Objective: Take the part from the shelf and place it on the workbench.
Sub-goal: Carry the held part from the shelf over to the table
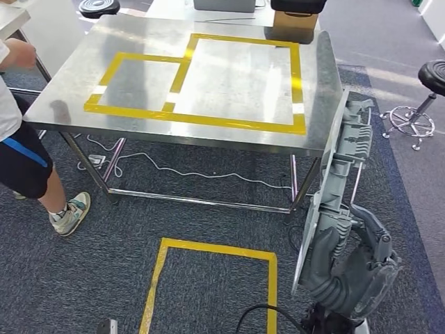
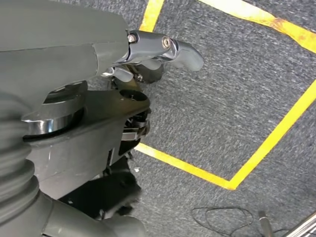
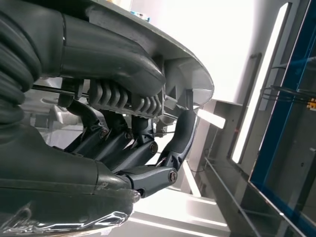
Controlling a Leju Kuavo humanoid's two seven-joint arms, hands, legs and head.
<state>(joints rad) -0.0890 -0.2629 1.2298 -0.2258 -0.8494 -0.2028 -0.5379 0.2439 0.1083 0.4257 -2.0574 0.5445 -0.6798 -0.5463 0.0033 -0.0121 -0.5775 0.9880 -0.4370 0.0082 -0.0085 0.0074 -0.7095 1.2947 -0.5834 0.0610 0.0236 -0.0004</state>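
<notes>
Fingers (image 1: 328,261) clasp the part (image 1: 336,174) beside the steel workbench (image 1: 68,83).

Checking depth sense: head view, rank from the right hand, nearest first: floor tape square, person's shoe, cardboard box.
1. Floor tape square, on the carpet just left of the right hand.
2. Person's shoe, far left on the carpet.
3. Cardboard box, beyond the table's far edge.

Workbench (image 1: 210,76) top bare; a person (image 1: 21,139) stands seemingly close alongside.
</notes>
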